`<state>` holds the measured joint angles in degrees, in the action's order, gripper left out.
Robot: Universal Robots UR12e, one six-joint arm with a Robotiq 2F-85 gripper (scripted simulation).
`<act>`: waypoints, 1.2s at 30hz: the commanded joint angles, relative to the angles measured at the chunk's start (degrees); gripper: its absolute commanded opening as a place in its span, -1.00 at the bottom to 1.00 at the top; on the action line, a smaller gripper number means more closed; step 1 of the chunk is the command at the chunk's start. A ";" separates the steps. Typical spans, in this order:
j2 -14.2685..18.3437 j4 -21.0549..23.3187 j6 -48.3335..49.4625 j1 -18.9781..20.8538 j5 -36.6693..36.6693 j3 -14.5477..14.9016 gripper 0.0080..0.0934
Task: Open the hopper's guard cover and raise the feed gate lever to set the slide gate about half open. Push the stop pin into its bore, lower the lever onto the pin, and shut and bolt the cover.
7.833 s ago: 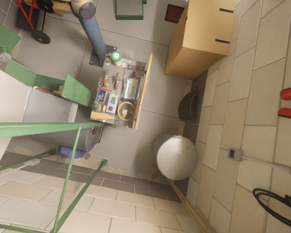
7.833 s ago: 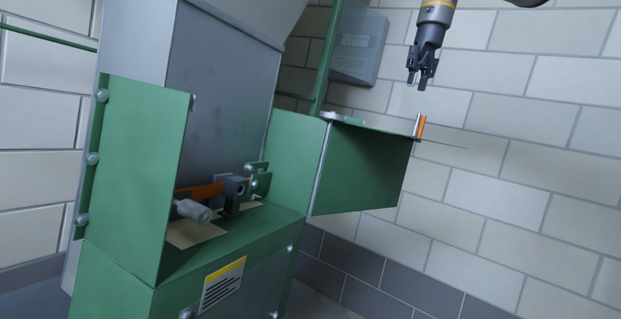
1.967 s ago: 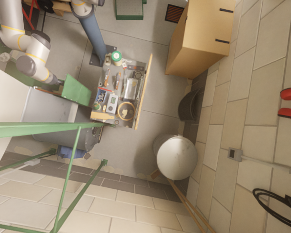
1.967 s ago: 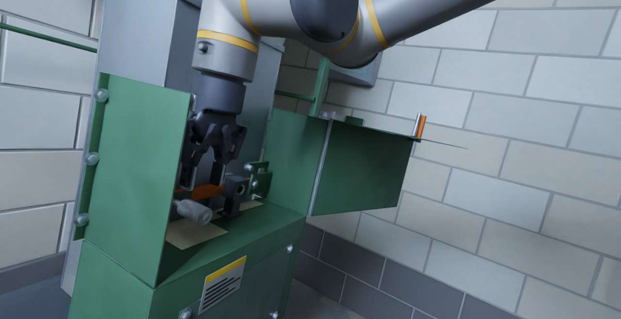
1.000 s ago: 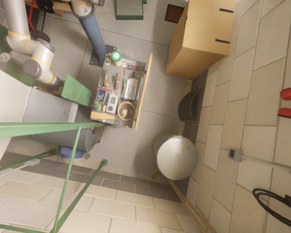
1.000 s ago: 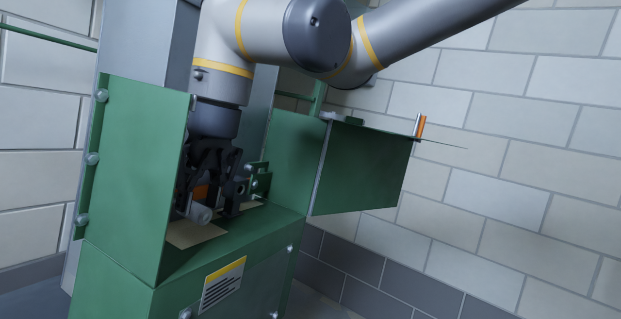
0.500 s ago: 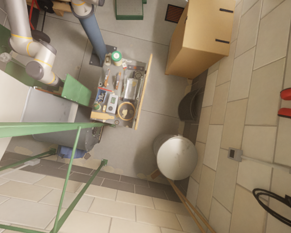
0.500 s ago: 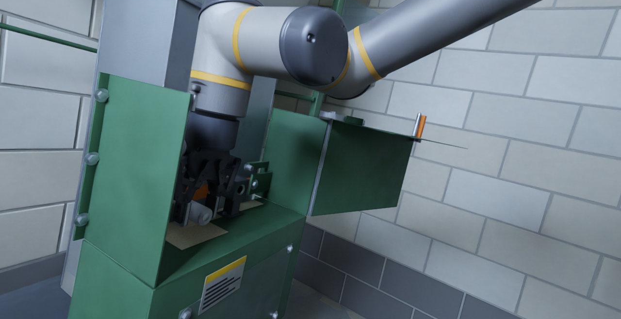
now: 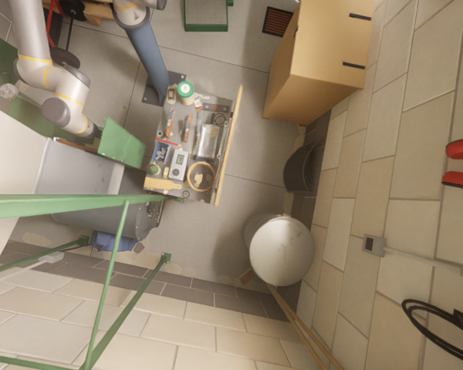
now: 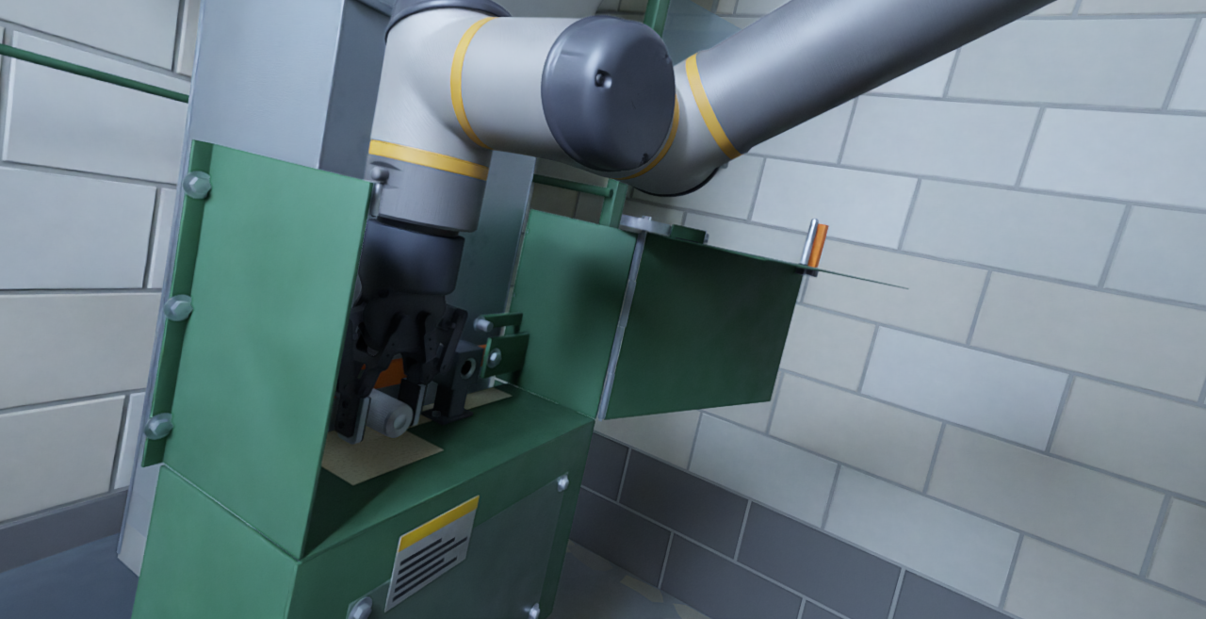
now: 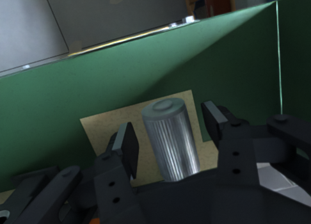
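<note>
Inside the green hopper housing [image 10: 363, 481], the guard cover [image 10: 700, 329] stands swung wide open to the right, with an orange-tipped bolt handle [image 10: 814, 243] at its far edge. My gripper [image 11: 169, 132] [image 10: 388, 413] is down in the opening, open and holding nothing, its fingers on either side of the ribbed silver lever knob [image 11: 171, 140] [image 10: 390, 418]. The knob sits just above a tan pad [image 10: 379, 451] on the housing floor. A black block with a round bore [image 10: 465, 369] sits just right of the gripper beside a green bracket [image 10: 504, 339]. An orange part shows behind the fingers.
The housing's left green wall [image 10: 261, 337] stands close beside my wrist, and the grey hopper chute [image 10: 278, 67] rises behind. In the side camera a cluttered tool tray [image 9: 192, 147], a cardboard box [image 9: 323, 55] and a white drum [image 9: 281, 249] stand on the floor.
</note>
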<state>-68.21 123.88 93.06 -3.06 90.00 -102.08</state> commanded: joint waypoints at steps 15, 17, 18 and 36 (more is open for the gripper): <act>-0.04 0.02 0.00 0.00 0.00 0.04 -0.20; -0.04 0.02 0.00 0.00 0.00 0.04 -0.30; -0.04 0.02 0.00 0.00 0.00 0.04 -0.34; -0.04 0.02 0.00 0.00 0.00 0.04 -1.00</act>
<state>-68.22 123.87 93.06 -3.06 90.00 -102.08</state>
